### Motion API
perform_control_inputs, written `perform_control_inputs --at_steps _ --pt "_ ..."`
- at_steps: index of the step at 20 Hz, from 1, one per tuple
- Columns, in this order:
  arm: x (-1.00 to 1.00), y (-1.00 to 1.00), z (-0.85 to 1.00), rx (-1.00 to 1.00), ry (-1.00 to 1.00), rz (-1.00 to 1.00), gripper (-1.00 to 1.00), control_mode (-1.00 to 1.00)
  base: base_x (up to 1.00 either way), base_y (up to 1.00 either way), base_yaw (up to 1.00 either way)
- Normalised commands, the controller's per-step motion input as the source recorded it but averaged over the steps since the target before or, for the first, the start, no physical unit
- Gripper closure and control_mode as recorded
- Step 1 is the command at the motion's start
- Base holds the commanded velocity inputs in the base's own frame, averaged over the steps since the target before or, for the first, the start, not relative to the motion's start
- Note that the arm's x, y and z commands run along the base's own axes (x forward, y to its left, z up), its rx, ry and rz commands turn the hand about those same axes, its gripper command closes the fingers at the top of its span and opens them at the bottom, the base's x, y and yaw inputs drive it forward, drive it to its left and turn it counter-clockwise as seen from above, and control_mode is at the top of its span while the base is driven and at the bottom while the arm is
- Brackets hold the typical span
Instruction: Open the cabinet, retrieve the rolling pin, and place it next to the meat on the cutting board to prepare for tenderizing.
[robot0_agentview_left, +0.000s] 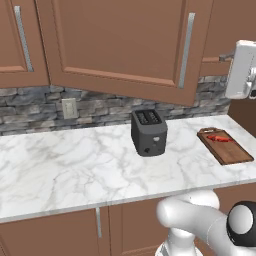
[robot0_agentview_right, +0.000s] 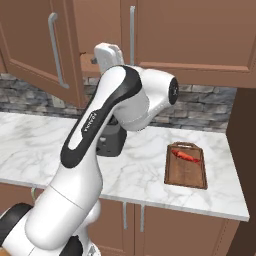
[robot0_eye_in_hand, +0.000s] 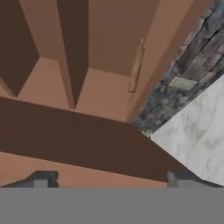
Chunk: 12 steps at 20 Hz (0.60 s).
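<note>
White marble counter under stone backsplash, cutting board rightward; pincer spread, empty.

A white marble counter runs below the wall cabinets and carries two things. A dark grey toaster stands near the middle toward the stone backsplash. Well to its right a cutting board lies flat near the counter's right end, and the meat rests on the board's far part, reaching almost to its right rim. In the hand view, the cabinet shelf carries the rolling pin, which lies along the shelf right beside the cabinet's side wall, close to the open edge.
</note>
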Motion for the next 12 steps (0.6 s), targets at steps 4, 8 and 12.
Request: perform_control_inputs --at_steps 4,8,12 --pt "0.26 0.5 -0.08 0.02 0.0 0.19 -1.0 -1.0 0.0 0.0 0.0" --pt "0.31 0.3 -0.04 0.01 0.0 0.17 -1.0 -1.0 0.0 0.0 0.0" --pt "0.15 0.37 -0.04 0.01 0.0 0.16 -1.0 -1.0 0.0 0.0 0.0"
